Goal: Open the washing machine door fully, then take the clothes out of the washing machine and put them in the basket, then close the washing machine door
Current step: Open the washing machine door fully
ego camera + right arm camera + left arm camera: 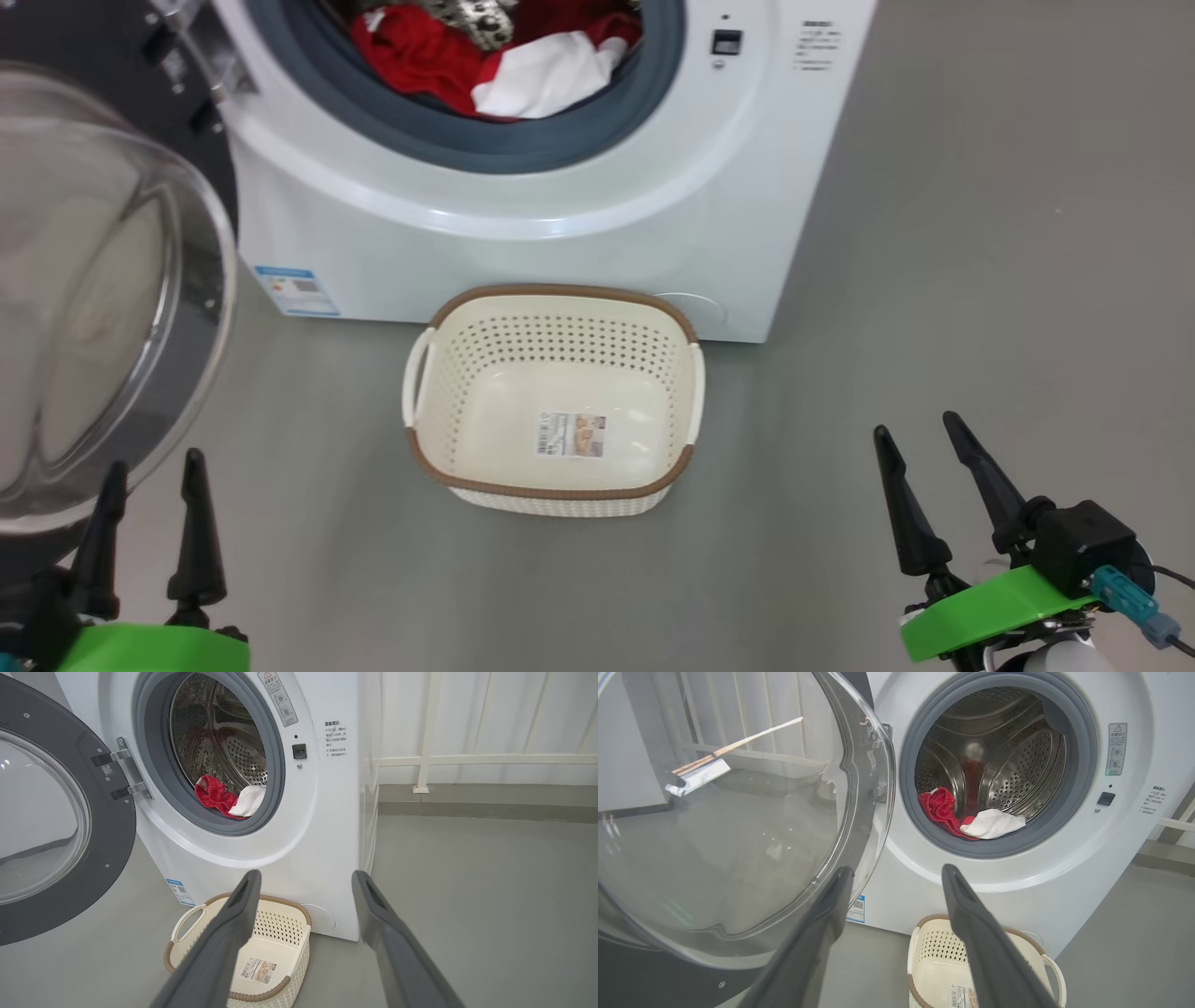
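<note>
The washing machine (560,243) stands ahead with its door (103,308) swung wide open to the left, the clear glass bowl bulging toward me. Red and white clothes (504,56) and a dark patterned piece lie at the drum's mouth, also seen as clothes (966,816) and clothes (224,800). The cream basket (439,467) sits empty on the floor right before the machine. My left gripper (154,467) is open at the lower left, just below the door glass. My right gripper (920,434) is open at the lower right, nothing in it.
Grey floor (980,280) spreads to the right of the machine. A white railing and wall (467,760) stand behind it on the right. The open door (738,812) hangs close beside the left fingers (822,933).
</note>
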You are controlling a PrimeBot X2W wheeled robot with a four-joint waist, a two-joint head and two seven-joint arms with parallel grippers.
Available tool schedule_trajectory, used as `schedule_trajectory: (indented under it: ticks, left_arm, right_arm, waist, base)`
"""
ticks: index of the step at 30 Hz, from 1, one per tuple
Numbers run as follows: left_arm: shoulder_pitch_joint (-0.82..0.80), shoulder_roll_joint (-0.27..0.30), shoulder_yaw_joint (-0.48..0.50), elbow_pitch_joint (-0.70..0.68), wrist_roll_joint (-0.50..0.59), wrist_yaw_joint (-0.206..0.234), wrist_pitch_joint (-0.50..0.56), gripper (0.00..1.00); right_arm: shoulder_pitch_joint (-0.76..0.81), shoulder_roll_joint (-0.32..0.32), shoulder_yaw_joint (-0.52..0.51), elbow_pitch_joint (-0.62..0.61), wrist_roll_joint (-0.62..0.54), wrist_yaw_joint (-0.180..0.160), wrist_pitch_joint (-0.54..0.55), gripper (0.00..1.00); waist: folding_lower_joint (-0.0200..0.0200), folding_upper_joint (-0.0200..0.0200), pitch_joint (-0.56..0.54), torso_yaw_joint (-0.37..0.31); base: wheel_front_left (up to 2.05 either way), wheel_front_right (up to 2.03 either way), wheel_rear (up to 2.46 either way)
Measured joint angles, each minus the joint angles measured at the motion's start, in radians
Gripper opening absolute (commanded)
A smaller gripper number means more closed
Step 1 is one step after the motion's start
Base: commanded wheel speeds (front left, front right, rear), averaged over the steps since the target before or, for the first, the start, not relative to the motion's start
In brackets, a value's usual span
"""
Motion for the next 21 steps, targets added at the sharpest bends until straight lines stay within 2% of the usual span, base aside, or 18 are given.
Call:
schedule_trajectory:
  ticks: [13,21]
  left_arm:
    - [0.020,0.054,-0.151,-0.065,-0.037,0.000,0.000,1.00]
    - [0.043,0.071,-0.203,-0.084,-0.071,0.000,0.000,1.00]
  right_arm:
    - [0.001,0.003,-0.046,-0.014,0.040,0.000,0.000,1.00]
    - [0.003,0.004,-0.058,-0.021,0.046,0.000,0.000,1.00]
  waist:
    - [0.0000,0.0000,0.005,-0.124]
    - [0.0000,0.0000,0.008,-0.189]
  base:
    - [0.00,0.00,0.00]
    - [0.00,0.00,0.00]
